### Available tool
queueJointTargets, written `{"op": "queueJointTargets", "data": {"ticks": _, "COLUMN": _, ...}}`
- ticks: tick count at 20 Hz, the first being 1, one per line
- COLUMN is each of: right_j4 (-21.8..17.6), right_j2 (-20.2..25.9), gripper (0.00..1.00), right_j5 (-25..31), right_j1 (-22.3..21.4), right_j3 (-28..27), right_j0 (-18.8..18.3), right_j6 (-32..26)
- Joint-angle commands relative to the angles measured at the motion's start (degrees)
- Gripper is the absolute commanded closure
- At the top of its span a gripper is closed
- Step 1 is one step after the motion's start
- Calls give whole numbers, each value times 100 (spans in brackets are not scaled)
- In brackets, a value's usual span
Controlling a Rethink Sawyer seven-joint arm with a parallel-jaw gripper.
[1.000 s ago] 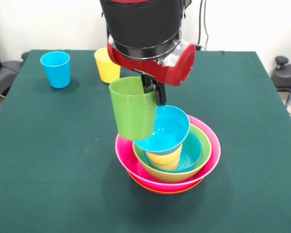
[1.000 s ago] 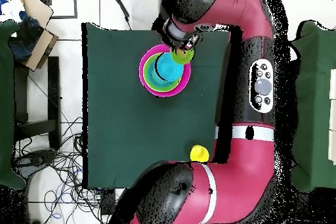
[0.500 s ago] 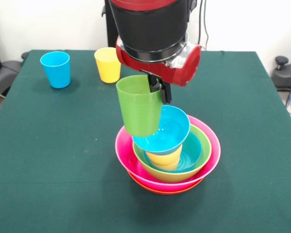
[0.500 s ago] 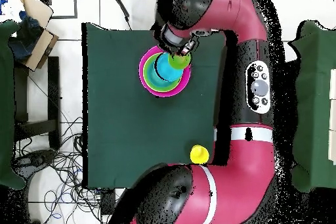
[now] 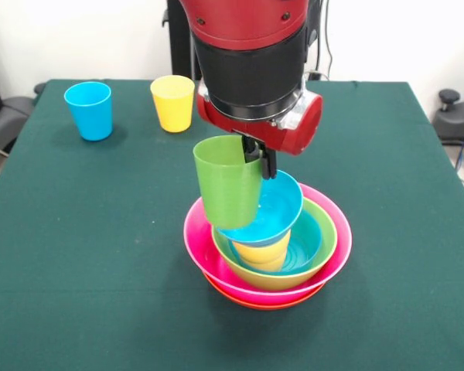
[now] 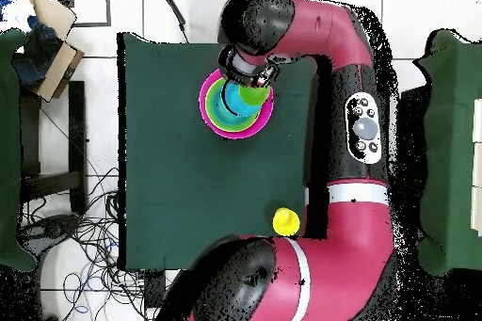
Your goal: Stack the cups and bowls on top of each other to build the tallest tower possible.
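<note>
On dark green surface (image 5: 77, 232), by white wall: light blue cup (image 5: 88, 110), yellow cup (image 5: 173, 102) at far edge. Gripper (image 5: 260, 158) fingers pinching green cup (image 5: 227, 182) rim, hanging tilted over blue bowl (image 5: 269, 209) atop tower (image 5: 269, 251); arm blocking behind.

A dark green tablecloth (image 5: 85, 232) is spread over the table. In the overhead view, a cardboard box (image 6: 52, 30) is parked at about 10 o'clock, and tangled cables (image 6: 75, 242) are strewn over the tiled floor (image 6: 94, 129) around 8 o'clock.
</note>
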Motion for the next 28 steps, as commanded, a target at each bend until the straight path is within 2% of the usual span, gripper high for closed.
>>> {"op": "queueJointTargets", "data": {"ticks": 1, "right_j4": -85, "right_j2": -136, "gripper": 100, "right_j5": -387, "right_j1": 88, "right_j3": 636, "right_j0": 181, "right_j6": 49}}
{"op": "queueJointTargets", "data": {"ticks": 15, "right_j4": 102, "right_j2": -98, "gripper": 100, "right_j5": -322, "right_j1": 76, "right_j3": 766, "right_j0": 212, "right_j6": 4}}
{"op": "queueJointTargets", "data": {"ticks": 21, "right_j4": 271, "right_j2": -86, "gripper": 100, "right_j5": -475, "right_j1": 53, "right_j3": 910, "right_j0": 287, "right_j6": 208}}
{"op": "queueJointTargets", "data": {"ticks": 28, "right_j4": 286, "right_j2": -233, "gripper": 100, "right_j5": -562, "right_j1": -3, "right_j3": 1056, "right_j0": 403, "right_j6": 366}}
